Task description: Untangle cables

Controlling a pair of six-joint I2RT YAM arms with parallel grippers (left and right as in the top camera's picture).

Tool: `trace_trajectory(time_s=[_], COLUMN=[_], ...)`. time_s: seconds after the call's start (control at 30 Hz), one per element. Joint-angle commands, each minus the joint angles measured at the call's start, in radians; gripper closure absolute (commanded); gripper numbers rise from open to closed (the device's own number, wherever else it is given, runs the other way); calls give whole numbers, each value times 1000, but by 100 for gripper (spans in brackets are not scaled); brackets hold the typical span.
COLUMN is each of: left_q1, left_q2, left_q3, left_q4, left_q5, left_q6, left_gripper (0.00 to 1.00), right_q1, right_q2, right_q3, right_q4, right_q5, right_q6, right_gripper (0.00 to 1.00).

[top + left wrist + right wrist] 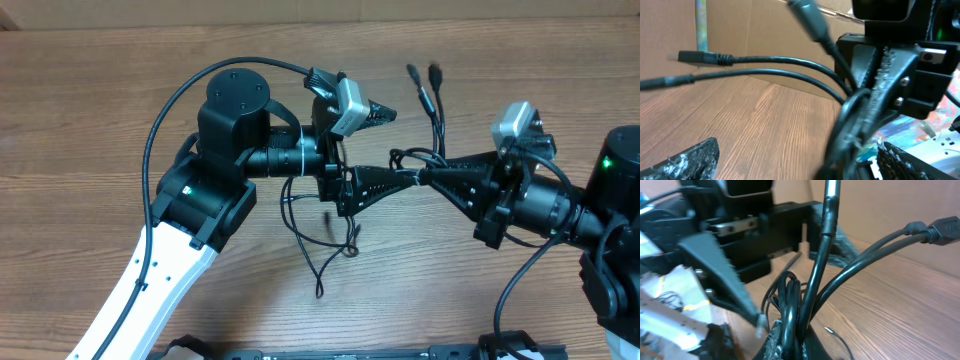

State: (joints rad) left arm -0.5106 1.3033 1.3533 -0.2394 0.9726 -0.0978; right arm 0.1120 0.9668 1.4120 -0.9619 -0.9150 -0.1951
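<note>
Thin, glossy black cables (438,115) bunch mid-scene over the wood-grain worktop (100,80), pinched in the closed, tapered right fingers (440,176). Two plug ends point far, and loose loops trail near. The speckled left fingers (385,186) stand wide apart beside the bundle. The knot's strands overlap too much to count.

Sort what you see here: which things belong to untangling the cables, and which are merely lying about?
Belong to the job: cables; right fingers, shut on them; left fingers, open.
Merely about: wooden table; cardboard backdrop.
</note>
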Motion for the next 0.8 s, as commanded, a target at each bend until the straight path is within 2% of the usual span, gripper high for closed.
trace_trajectory(time_s=[0.0,0.1,0.13,0.2,0.27,0.4,0.47,0.67,0.77], left_q1=[0,0,0,0,0,0,0,0,0], left_q2=[-9,-8,-8,-8,-8,-8,-8,-8,-8], left_q3=[8,8,8,8,9,8,9,8,8], left_q4=[3,-3,-3,-3,-3,3,5,5,3], left_q5=[-11,-11,-11,-11,-11,-11,-11,-24,-111], left_q6=[32,29,22,8,4,-16,-22,-22,-70], left_gripper=[0,0,3,20,44,75,95,96,96], right_q1=[-1,-1,-1,-1,-1,-1,-1,-1,-1], right_q2=[-7,-7,-7,-6,-3,7,16,42,56], right_q3=[21,21,21,20,20,14,14,14,14], right_q4=[9,9,9,8,7,4,-6,-26,-37], right_q5=[-98,-113,-121,-120,-120,-120,-120,-119,-117], right_q6=[-6,-9,-18,-19,-19,-19,-19,-19,-19], right_gripper=[96,96,96,96,96,96,96,96,92])
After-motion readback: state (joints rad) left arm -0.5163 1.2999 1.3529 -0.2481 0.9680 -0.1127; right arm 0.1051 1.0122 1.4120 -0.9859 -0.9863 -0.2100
